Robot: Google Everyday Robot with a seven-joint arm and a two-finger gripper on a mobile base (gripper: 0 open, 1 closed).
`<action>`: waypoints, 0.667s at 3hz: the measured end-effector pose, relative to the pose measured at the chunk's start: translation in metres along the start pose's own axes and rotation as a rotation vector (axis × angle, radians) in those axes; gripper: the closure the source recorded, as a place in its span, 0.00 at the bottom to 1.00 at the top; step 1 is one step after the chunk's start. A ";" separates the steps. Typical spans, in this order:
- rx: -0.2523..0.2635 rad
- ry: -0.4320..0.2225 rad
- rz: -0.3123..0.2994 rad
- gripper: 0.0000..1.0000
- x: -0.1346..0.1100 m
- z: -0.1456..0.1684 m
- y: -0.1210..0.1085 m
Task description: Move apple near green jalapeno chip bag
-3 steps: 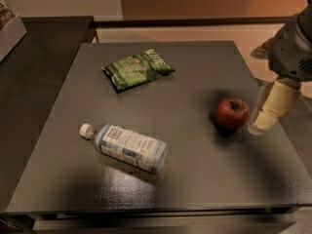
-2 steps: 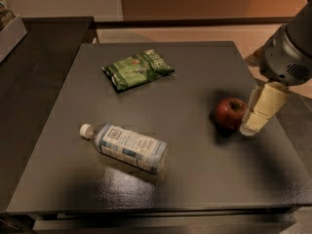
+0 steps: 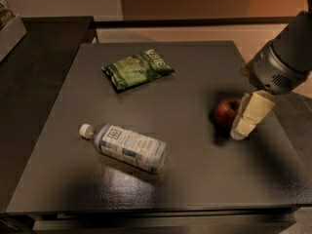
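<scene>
The dark-red apple (image 3: 226, 111) sits on the dark table (image 3: 195, 179), right of the middle. The green jalapeno chip bag (image 3: 137, 69) lies flat at the back, left of the middle, well apart from the apple. My gripper (image 3: 240, 129) hangs from the grey arm (image 3: 285, 57) at the right. It is still well above the table, above and near the apple's right side. The apple rests on the table.
A clear water bottle (image 3: 126, 146) with a white cap lies on its side at the front left. A darker counter (image 3: 29, 72) adjoins the table on the left. The table's right edge runs just past the gripper.
The gripper has moved left and down, from a little right of the apple to above and near its right side. The apple, bag and bottle have not moved.
</scene>
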State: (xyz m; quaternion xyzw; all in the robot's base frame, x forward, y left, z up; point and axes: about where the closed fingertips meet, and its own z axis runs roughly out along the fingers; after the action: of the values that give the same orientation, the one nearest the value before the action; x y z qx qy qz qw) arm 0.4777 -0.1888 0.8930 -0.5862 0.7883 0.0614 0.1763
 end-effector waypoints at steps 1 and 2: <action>-0.008 -0.008 0.011 0.00 0.002 0.012 0.002; -0.012 -0.013 0.022 0.00 0.006 0.021 0.004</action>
State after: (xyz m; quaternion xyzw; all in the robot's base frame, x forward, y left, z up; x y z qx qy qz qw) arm 0.4771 -0.1870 0.8707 -0.5783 0.7930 0.0719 0.1774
